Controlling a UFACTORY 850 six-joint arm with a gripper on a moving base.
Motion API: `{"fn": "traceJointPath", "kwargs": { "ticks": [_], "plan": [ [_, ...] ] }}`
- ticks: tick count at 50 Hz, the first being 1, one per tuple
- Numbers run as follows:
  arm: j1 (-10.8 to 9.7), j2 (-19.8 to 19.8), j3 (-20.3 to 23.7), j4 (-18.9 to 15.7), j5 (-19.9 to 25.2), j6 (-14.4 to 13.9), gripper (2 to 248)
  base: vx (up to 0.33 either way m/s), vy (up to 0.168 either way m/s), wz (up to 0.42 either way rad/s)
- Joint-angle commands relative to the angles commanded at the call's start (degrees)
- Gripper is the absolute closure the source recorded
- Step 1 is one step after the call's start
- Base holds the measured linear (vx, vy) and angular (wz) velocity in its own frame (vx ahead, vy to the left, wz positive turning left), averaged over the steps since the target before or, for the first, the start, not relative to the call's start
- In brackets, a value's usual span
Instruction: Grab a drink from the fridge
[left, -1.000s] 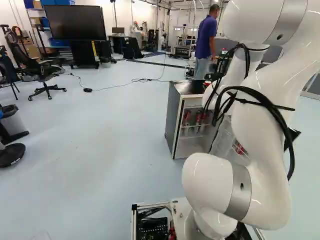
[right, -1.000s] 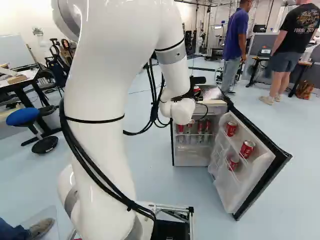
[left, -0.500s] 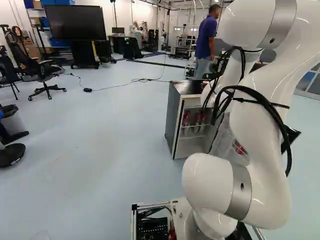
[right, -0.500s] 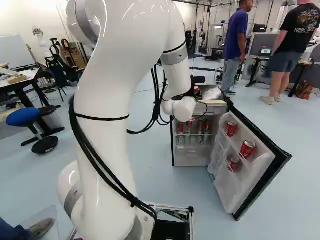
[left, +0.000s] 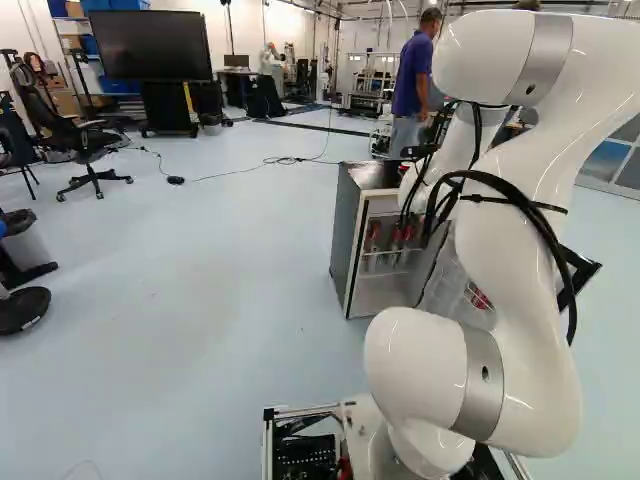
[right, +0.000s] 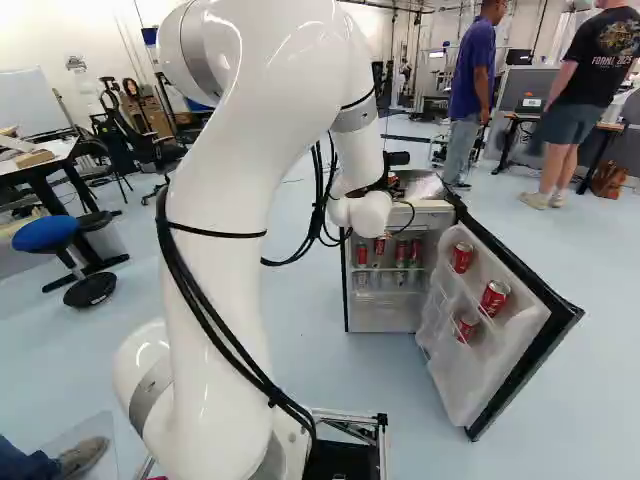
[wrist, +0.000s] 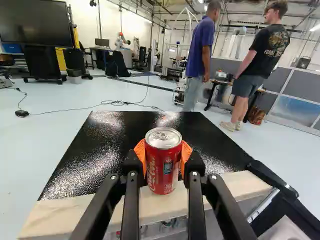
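The tool (right: 381, 184) stands partly open, its orange pads pressed to both sides of an upright red can (wrist: 162, 167). The can is up at the front edge of the fridge (wrist: 90, 170); whether it touches, I cannot tell. The door (right: 500, 330) hangs open, cans (right: 495, 297) on its racks.
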Motion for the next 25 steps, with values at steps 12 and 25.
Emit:
{"fn": "traceJointPath", "kwargs": {
  "ticks": [12, 25],
  "plan": [
    [0.4, -1.2, -1.6, 0.0, 0.0, 0.0, 146, 0.0, 0.0, 0.0],
    [0.4, -1.4, -1.8, 0.0, 0.0, 0.0, 80, 0.0, 0.0, 0.0]
  ]
}}
